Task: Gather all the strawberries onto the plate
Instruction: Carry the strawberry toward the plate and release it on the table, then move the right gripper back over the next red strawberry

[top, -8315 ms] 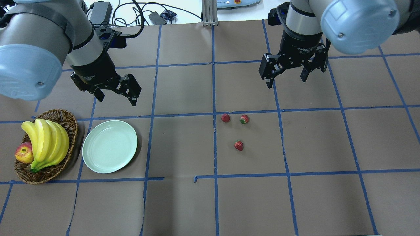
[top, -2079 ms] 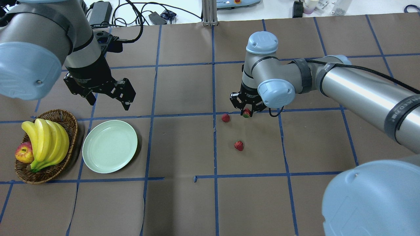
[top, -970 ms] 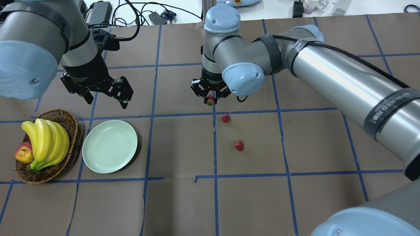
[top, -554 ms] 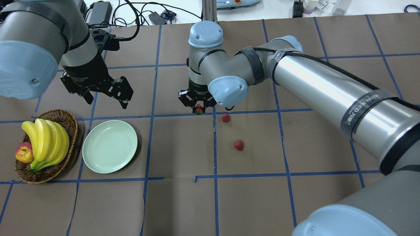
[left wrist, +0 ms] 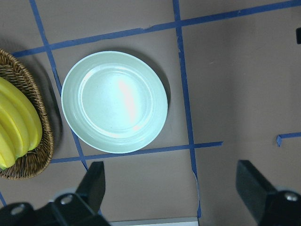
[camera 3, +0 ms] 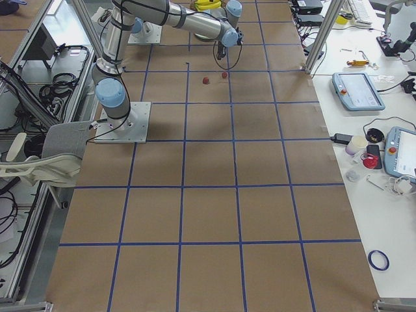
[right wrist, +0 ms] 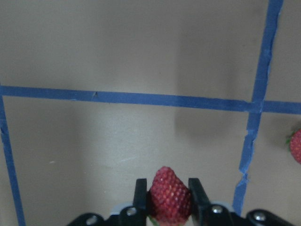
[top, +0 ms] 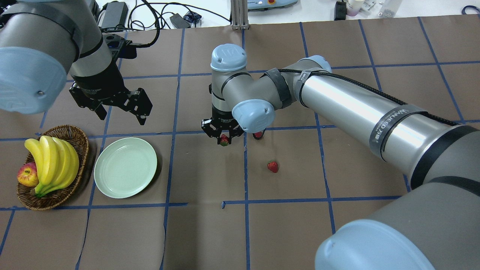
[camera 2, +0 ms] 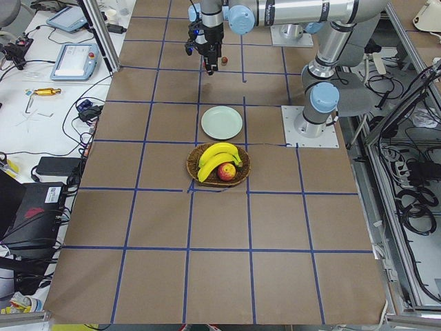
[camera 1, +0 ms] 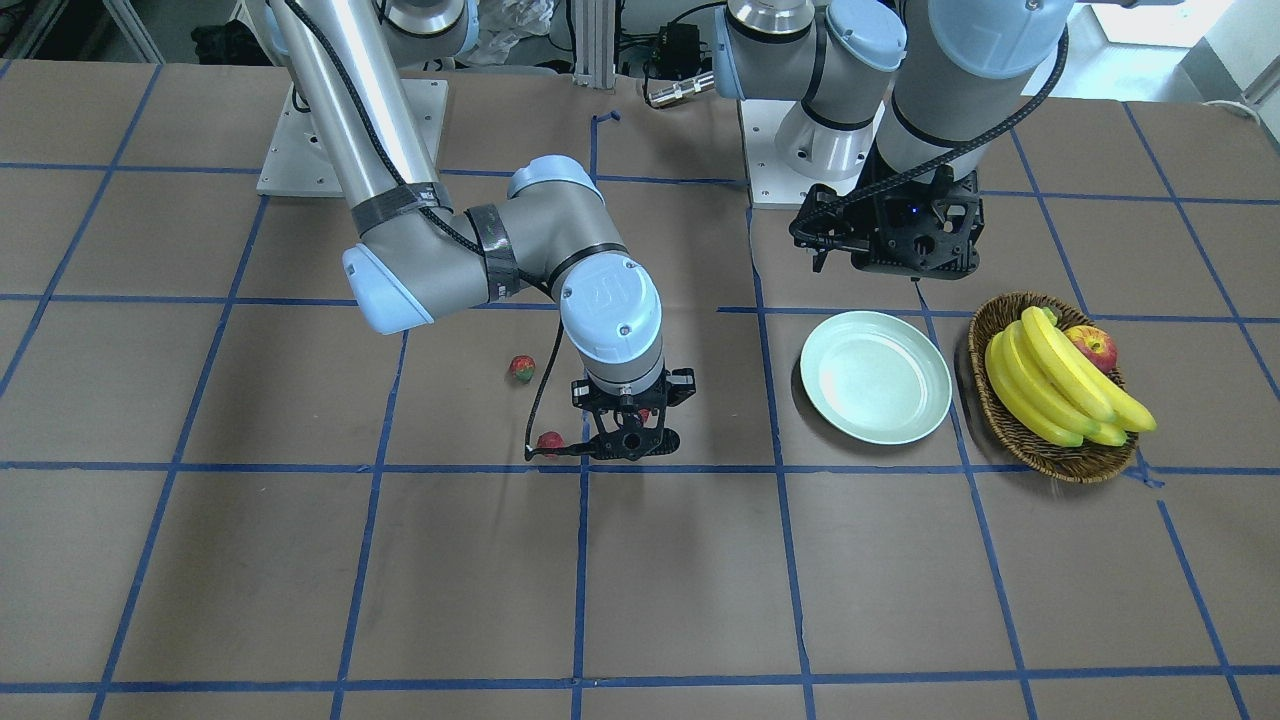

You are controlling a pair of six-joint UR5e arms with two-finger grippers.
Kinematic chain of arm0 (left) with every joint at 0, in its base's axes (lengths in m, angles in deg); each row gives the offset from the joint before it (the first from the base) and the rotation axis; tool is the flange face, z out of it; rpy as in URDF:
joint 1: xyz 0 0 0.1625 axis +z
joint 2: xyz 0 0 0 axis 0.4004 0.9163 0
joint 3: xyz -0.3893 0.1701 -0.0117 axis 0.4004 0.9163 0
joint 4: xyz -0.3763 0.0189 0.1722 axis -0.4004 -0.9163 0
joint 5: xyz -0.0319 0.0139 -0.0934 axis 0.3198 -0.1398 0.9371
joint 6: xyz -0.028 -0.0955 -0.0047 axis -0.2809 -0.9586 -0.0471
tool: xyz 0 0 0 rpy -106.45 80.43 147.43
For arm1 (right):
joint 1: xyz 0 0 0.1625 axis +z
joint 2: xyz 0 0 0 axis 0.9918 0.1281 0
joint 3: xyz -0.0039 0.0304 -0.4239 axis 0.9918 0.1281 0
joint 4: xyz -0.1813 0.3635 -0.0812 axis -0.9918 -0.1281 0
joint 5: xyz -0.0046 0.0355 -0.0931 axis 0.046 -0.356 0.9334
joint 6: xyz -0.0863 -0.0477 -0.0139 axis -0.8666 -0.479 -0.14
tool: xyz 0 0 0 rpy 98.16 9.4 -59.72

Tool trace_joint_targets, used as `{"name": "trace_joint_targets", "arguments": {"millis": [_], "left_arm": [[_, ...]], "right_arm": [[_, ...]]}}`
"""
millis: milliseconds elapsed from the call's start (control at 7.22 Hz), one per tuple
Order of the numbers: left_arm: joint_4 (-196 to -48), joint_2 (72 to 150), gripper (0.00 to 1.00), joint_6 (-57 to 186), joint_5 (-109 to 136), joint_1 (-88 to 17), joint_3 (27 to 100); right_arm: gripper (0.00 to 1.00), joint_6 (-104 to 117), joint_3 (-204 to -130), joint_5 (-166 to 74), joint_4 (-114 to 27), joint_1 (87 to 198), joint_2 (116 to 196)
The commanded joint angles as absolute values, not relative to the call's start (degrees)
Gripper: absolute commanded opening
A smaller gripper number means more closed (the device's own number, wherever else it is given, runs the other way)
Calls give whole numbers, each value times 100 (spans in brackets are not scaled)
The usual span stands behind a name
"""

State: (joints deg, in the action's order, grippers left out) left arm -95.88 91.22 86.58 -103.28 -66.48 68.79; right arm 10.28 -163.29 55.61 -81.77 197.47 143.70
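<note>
My right gripper (top: 224,141) is shut on a red strawberry (right wrist: 169,190) and holds it just above the brown table, right of the plate. A second strawberry (top: 258,134) lies beside the right wrist, partly hidden by it. A third strawberry (top: 273,166) lies alone nearer my base. Both also show in the front view, the second (camera 1: 549,441) and the third (camera 1: 521,368). The pale mint plate (top: 125,167) is empty. My left gripper (top: 122,118) is open and empty above the plate's far side; its wrist view shows the plate (left wrist: 114,101) below.
A brown wicker basket (top: 71,129) with bananas (top: 52,163) and an apple (top: 27,175) stands left of the plate, almost touching it. Blue tape lines grid the table. Cables and power bricks (top: 112,13) lie beyond the far edge.
My right gripper has carried the strawberry a little left and toward my base, lower over the table. The left arm and the two loose strawberries have not moved.
</note>
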Motion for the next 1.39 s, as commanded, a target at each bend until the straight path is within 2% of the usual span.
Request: {"name": "trace_joint_targets", "arguments": {"millis": [0,139,416,832,1247], "left_arm": [[-9589,9131,100,8658,-10329,-6657,6888],[-9589,9131,100,8658,-10329,-6657,6888],[-9589,9131,100,8667,-10347,-6648,6879],[-9580,9113,100,8675,-10356,-6648,6870],[-9589,9122,100,8667,-10356,-6666,6879]], "right_arm": [[54,977,-16391,5544,-8197,19743,14256],[64,977,-16391,5466,-8197,19743,14255],[100,977,-16365,5438,-8206,19743,14352],[100,523,-16304,6057,-7736,19576,15132],[100,-586,-16409,6590,-7494,19005,15143]]}}
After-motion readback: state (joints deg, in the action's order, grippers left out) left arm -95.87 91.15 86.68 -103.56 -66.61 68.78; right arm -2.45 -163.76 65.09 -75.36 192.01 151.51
